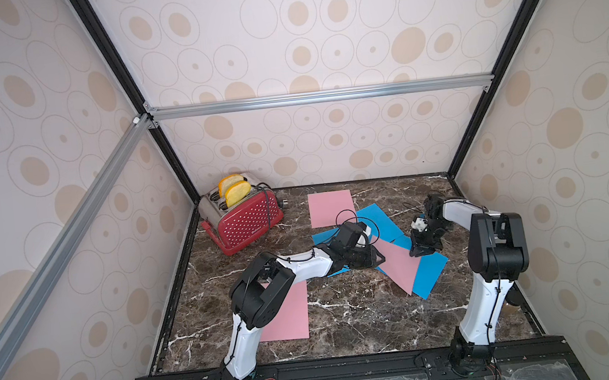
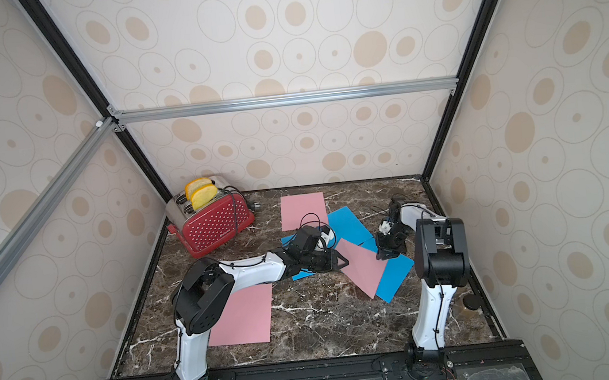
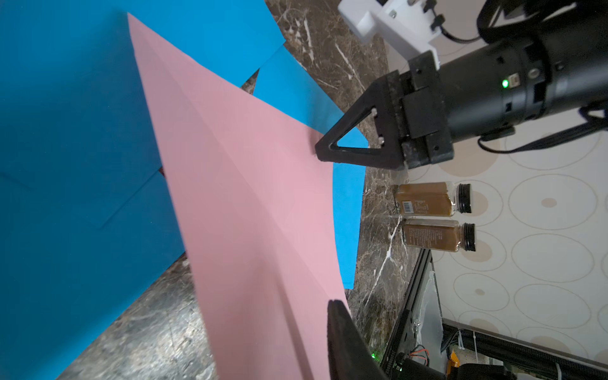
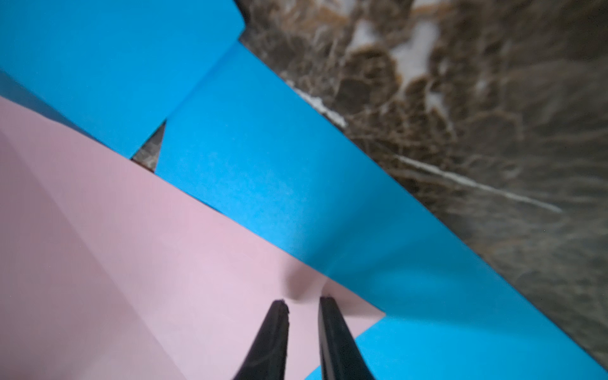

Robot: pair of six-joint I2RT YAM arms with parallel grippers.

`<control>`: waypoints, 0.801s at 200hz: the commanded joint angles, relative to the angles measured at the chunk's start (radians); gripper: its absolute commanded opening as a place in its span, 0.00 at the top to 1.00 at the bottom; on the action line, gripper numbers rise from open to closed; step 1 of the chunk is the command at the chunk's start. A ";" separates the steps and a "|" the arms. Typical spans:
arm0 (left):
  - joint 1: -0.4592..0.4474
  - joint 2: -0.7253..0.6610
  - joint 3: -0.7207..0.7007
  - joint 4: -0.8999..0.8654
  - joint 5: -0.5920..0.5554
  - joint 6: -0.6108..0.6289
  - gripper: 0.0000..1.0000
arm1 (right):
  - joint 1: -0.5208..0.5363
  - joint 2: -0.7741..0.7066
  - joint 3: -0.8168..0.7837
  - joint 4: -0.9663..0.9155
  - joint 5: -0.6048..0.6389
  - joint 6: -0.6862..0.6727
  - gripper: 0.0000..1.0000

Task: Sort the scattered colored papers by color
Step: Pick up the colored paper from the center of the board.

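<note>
One dark marble tabletop (image 1: 346,320), oval-patterned walls (image 1: 298,27), aluminium frame (image 1: 320,96)

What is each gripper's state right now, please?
Left gripper: partly open, at the pale pink paper sheet.
Right gripper: slightly open, tips pressing that sheet.

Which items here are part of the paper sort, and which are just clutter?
Job:
pink papers
blue papers
left gripper and right gripper, both at the middle pink sheet

Clutter:
toaster with toast
two spice jars
</note>
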 commanded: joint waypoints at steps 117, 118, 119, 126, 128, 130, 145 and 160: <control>0.039 -0.091 0.106 -0.180 -0.034 0.117 1.00 | 0.005 -0.041 0.073 -0.041 -0.020 -0.002 0.72; 0.039 -0.093 0.107 -0.183 -0.034 0.119 1.00 | 0.004 -0.042 0.074 -0.042 -0.022 -0.002 0.72; 0.040 -0.096 0.108 -0.185 -0.035 0.120 1.00 | 0.004 -0.043 0.076 -0.042 -0.024 -0.001 0.71; 0.045 -0.112 0.114 -0.205 -0.039 0.129 1.00 | 0.006 -0.058 0.087 -0.046 -0.038 0.000 0.68; 0.046 -0.117 0.115 -0.210 -0.039 0.132 1.00 | 0.005 -0.062 0.088 -0.046 -0.042 0.000 0.67; 0.047 -0.122 0.116 -0.216 -0.043 0.135 1.00 | 0.006 -0.067 0.092 -0.047 -0.045 0.001 0.66; 0.057 -0.164 0.122 -0.269 -0.060 0.158 1.00 | 0.007 -0.107 0.108 -0.053 -0.066 0.000 0.50; 0.067 -0.211 0.115 -0.323 -0.089 0.182 1.00 | 0.008 -0.149 0.121 -0.059 -0.085 -0.005 0.41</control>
